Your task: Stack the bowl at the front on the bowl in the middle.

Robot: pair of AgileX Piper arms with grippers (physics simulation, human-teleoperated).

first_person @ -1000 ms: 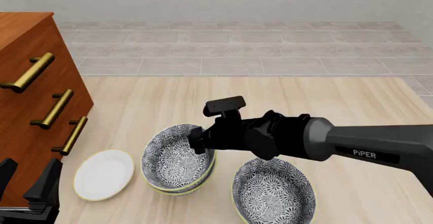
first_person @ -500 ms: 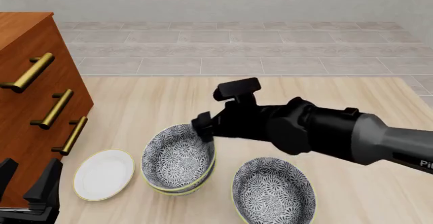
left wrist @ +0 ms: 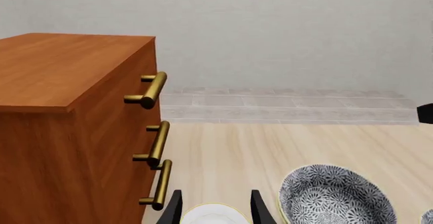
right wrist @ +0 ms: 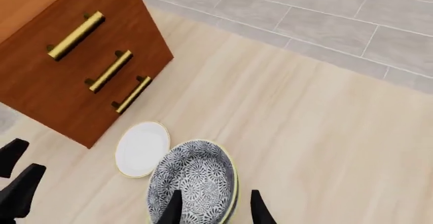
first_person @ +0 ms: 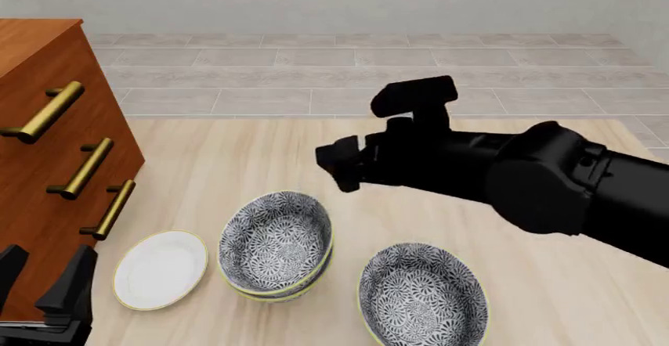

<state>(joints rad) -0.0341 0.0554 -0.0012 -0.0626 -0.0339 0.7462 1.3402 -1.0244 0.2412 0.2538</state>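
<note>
The front bowl (first_person: 274,240) sits nested in the middle bowl (first_person: 266,293), of which only a crescent of cream rim and patterned wall shows beneath it. The stack leans a little, its mouth tipped toward the dresser (first_person: 58,127). The right gripper (first_person: 337,166) hangs above and behind the stack, clear of its rim, fingers (right wrist: 174,208) apart with nothing between them; in its wrist view the stack lies straight below the tips. The left gripper (first_person: 42,283) rests low at the near left corner, beside the dresser's front, its fingers (left wrist: 257,209) also spread and empty. A white plate (first_person: 160,269) lies flat just left of the stack, with a thin strip of wood between the two, and near the dresser's lowest handle (first_person: 113,209). A third bowl (first_person: 424,295) stands to the stack's right and nearer, apart from it, its near rim cut off by the frame. Bare table (first_person: 544,150) runs behind the stack and to the right, up to the far edge where the grey tile begins.
</note>
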